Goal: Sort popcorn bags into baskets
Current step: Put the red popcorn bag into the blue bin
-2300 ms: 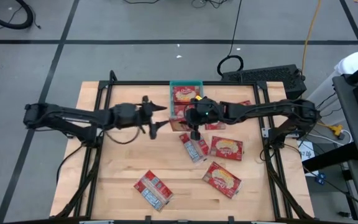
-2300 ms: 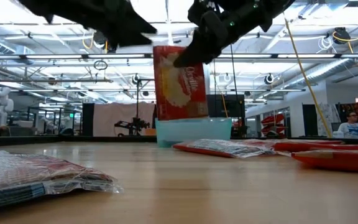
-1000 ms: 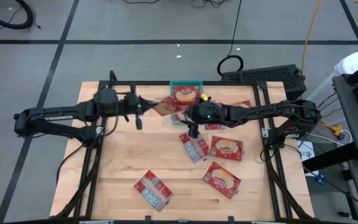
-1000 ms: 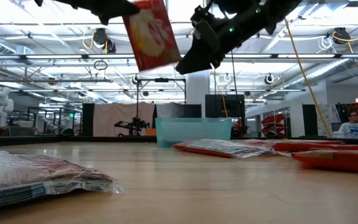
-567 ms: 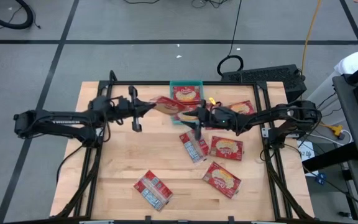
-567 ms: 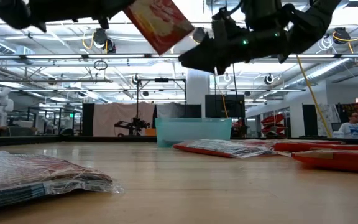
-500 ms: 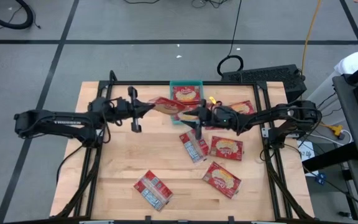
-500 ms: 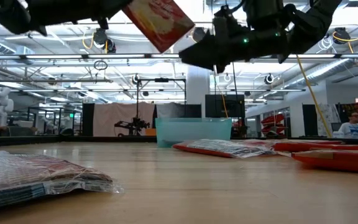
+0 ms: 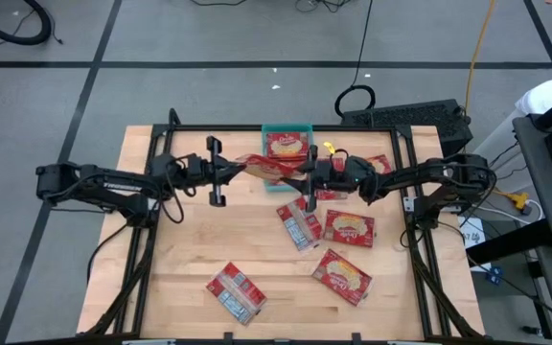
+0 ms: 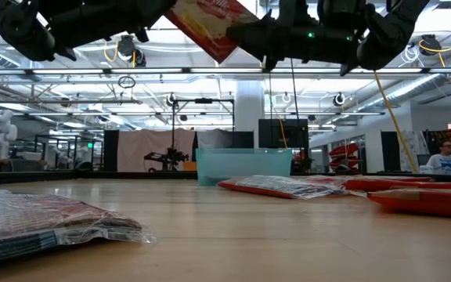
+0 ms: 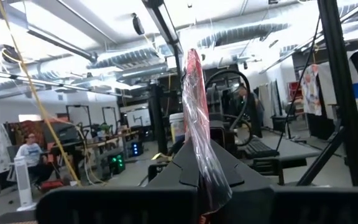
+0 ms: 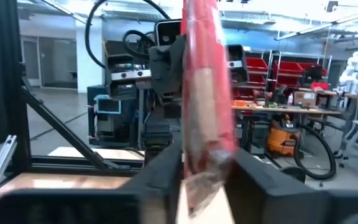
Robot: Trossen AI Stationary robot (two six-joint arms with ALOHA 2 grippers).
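Note:
A red popcorn bag [image 9: 268, 169] hangs in the air between my two grippers, just on the near side of the teal basket [image 9: 287, 127]. My left gripper [image 9: 236, 170] is shut on the bag's left end. My right gripper [image 9: 298, 175] meets the right end, and its fingers close against both faces. The basket stands at the table's far edge with another red bag [image 9: 287, 144] lying flat in it. In the low view the held bag [image 10: 210, 19] shows high above the basket [image 10: 243, 164]. My left gripper pinches the bag's left end [image 11: 199, 180] between its two fingers, one on each flat face. The fingers come level from the table's left, tipped slightly up. The bag is lifted clear and stands on edge, stretching away toward the other gripper. My right gripper has the bag's right end [image 12: 205, 177] between its two fingers [image 12: 163, 177], one on each face. It comes level from the table's right. The bag is clear of the table and edge-on to the fingers.
Several more red bags lie flat on the wooden table: two [image 9: 300, 225] [image 9: 350, 227] just right of centre, one [image 9: 343, 275] nearer the front, one [image 9: 235, 292] at the front left, one [image 9: 374, 165] under the right arm. A black frame rims the table.
My left gripper has moved up and a little toward the table's left, tipping from pointing down toward level. My right gripper has tipped up from pointing down to level and come against the bag's right end. The bag now spans between both.

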